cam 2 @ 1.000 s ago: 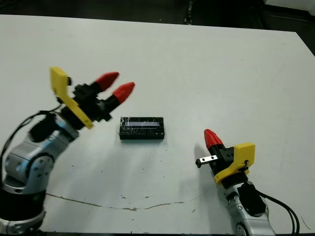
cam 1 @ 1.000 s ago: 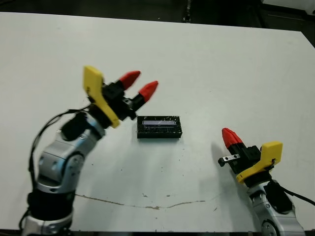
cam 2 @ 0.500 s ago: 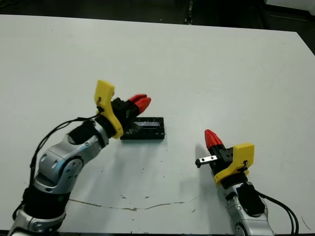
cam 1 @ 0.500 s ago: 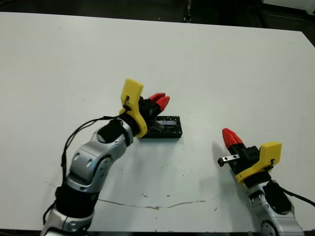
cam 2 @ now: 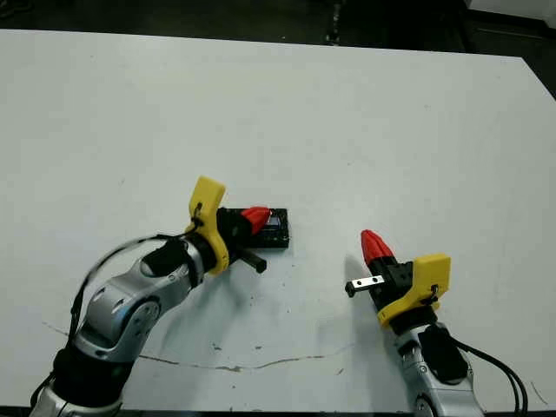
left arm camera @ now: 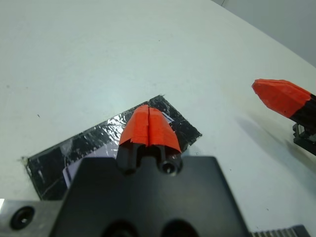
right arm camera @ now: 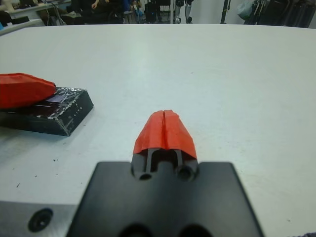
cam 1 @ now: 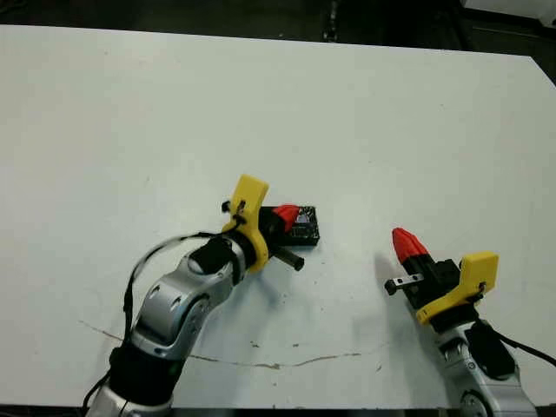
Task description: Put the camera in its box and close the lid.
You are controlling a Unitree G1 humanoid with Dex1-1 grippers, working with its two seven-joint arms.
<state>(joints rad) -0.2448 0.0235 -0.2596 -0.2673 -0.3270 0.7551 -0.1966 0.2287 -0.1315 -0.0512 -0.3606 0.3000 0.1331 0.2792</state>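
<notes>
Pressing with your left gripper [left arm camera: 149,129], its 2 fingers together, on the lid [left arm camera: 74,148] mid-table risks skidding the closed box sideways. Right gripper [right arm camera: 165,132], fingers also together, idles well apart.

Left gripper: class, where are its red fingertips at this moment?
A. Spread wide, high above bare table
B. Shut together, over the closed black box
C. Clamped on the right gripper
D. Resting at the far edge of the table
B: in the left wrist view the left gripper has its tips pressed together right above the lid of the box, while the right gripper sits apart on the table.
</notes>
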